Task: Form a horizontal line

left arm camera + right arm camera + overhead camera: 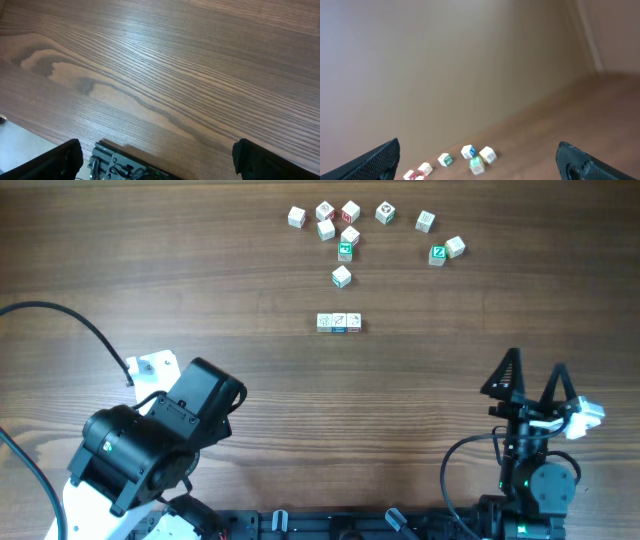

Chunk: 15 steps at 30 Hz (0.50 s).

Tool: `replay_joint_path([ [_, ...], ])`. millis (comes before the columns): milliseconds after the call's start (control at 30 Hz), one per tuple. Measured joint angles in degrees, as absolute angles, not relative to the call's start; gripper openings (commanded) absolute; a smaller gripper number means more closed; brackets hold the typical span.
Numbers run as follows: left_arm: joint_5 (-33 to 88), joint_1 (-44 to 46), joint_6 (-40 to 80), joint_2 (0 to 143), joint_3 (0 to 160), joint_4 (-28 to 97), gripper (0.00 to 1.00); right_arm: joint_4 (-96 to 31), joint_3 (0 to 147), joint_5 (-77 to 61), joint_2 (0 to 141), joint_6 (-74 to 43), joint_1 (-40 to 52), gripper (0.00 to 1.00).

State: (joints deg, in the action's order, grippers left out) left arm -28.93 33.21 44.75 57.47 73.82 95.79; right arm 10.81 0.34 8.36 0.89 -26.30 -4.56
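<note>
The horizontal line point(339, 323) is a short straight row of three small whitish cubes touching side by side at the table's middle; the middle cube has a blue edge, the right one red marks. Several loose cubes point(346, 228) lie scattered behind it, one single cube point(341, 276) nearest the row. My left gripper point(157, 160) is open and empty over bare wood at the front left. My right gripper point(532, 385) is open and empty at the front right, raised; its wrist view shows a few far cubes point(477, 156).
A white mount plate point(150, 370) sits beside the left arm. A black cable point(70, 320) loops over the table's left side. The arm bases point(330, 525) line the front edge.
</note>
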Motion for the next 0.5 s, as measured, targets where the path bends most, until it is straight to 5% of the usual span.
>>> replay_joint_path([
  [100,-28.91,33.21,44.75,57.47,73.82,95.81,1.00,1.23,0.34,8.29,0.75,-33.41,-5.78,1.00],
  [500,-28.91,33.21,44.75,57.47,73.82,95.81,1.00,0.86,0.34,7.90,0.73,-43.53,-5.67,1.00],
])
